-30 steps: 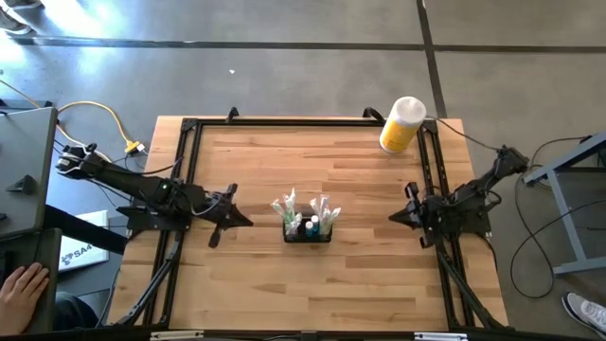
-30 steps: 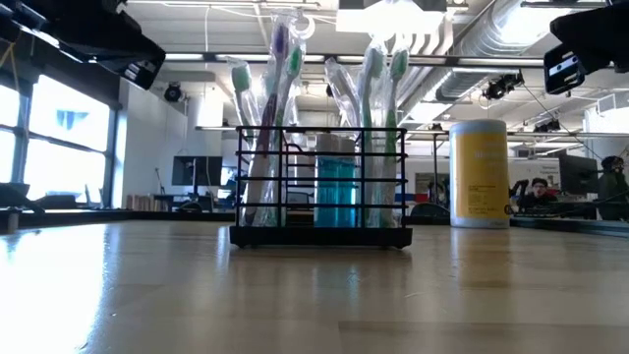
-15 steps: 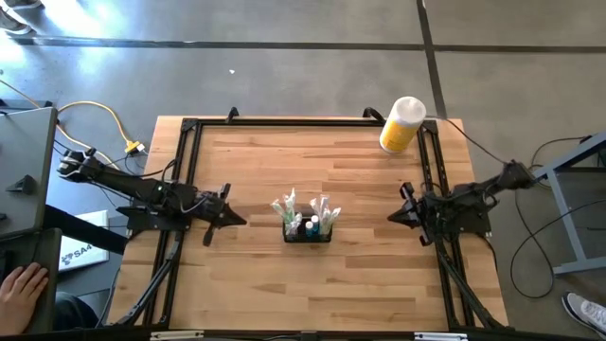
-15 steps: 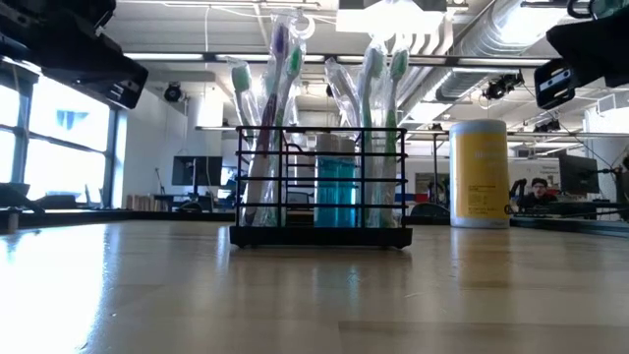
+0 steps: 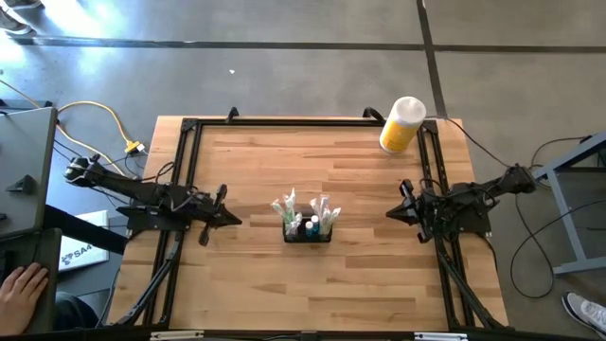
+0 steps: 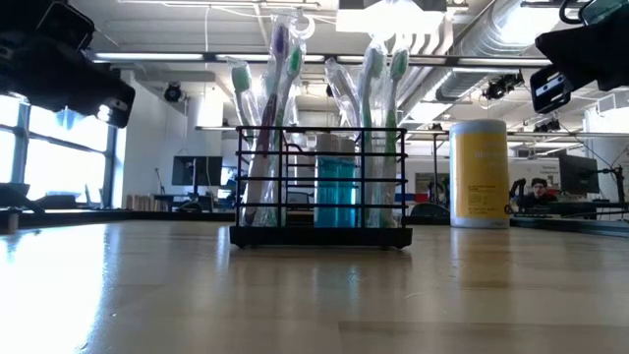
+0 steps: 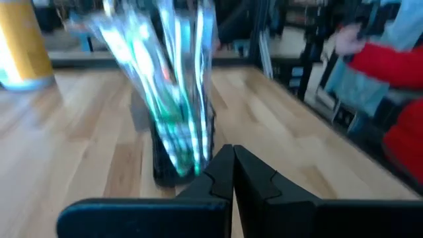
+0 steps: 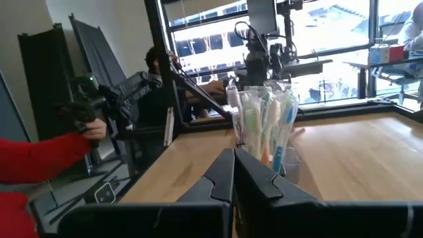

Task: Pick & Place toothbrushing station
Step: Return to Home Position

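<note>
On the left, my left gripper (image 5: 227,216) hangs over the table's (image 5: 256,284) left side, well apart from the load, its two fingers pressed together and empty. In the middle stands the toothbrushing station (image 5: 308,228), upright on the wood, with wrapped toothbrushes (image 6: 280,88) standing in it. Further right, my right gripper (image 5: 394,212) hangs by the right edge, fingers likewise together on nothing. The yellow bottle (image 5: 401,125) sits at the far right corner, out of the way. I judge the loading done and the homing step in hand. Next I would fold both arms back to rest, keeping them clear of the station.
</note>
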Motion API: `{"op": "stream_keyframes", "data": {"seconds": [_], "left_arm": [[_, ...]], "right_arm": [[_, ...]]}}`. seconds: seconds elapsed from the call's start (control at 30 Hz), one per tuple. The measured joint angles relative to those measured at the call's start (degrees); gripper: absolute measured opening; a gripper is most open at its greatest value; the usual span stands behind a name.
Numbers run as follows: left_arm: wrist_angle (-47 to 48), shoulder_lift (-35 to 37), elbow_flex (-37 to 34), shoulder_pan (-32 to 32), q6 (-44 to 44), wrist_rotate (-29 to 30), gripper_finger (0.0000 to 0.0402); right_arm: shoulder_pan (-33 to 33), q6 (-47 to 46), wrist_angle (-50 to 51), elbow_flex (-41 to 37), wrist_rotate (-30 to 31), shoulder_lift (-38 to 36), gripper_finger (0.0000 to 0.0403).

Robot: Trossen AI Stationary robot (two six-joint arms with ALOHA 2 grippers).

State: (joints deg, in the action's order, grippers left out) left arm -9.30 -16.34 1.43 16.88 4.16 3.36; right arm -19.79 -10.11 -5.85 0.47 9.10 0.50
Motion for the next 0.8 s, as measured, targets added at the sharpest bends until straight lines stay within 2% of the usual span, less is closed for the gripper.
{"op": "stream_keyframes", "data": {"seconds": [0.2, 0.37, 0.5, 0.8], "left_arm": [[5.09, 6.20, -0.54, 0.00, -1.28, -0.15, 0.0000], [8.84, 10.64, -0.59, 0.00, -4.01, -2.72, 0.0000], [9.46, 12.16, -0.04, 0.00, -6.98, -5.68, 0.0000], [10.29, 12.49, 0.07, 0.00, -9.28, -3.10, 0.0000]], "right_arm": [[-0.02, -0.60, 0.31, 0.00, -0.10, 0.35, 0.0002], [-0.02, -0.62, 0.55, -0.02, -0.11, 0.41, 0.0002], [-0.02, -0.61, 0.55, -0.04, -0.10, 0.41, 0.0002], [-0.02, -0.61, 0.55, -0.07, -0.11, 0.41, 0.0002]]}}
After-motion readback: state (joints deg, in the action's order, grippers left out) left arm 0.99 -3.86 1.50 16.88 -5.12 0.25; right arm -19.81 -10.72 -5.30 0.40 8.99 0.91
